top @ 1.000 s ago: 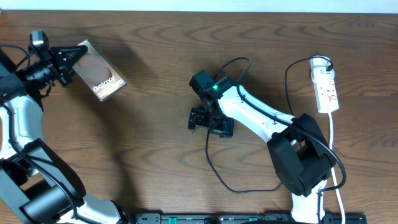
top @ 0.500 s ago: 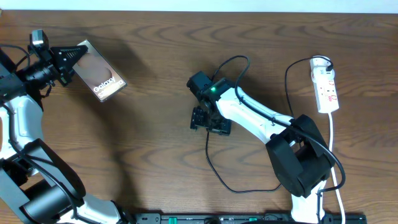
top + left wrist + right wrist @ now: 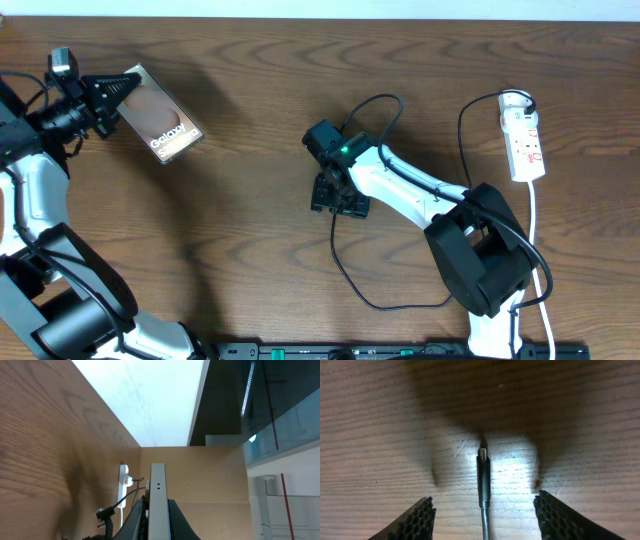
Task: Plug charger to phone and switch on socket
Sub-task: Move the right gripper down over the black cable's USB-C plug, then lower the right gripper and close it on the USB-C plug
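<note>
The brown-bronze phone (image 3: 160, 120) with "Galaxy" text sits at the far left, held on edge by my left gripper (image 3: 118, 100), which is shut on it; in the left wrist view it shows as a pale edge (image 3: 158, 495) between the fingers (image 3: 157, 520). The charger is a thin black cable (image 3: 340, 265) looping over the table middle. Its plug tip (image 3: 483, 467) lies on the wood between my right gripper's (image 3: 483, 515) open fingers. The right gripper (image 3: 335, 195) points down over the tip. The white socket strip (image 3: 525, 145) lies at the far right.
The strip's white cord (image 3: 535, 240) runs down the right side. The right arm's base (image 3: 485, 260) stands at the lower right. The socket strip also shows far off in the left wrist view (image 3: 122, 485).
My right gripper has turned, lowered slightly and partly closed over the plug tip. The left gripper and the phone have not moved.
</note>
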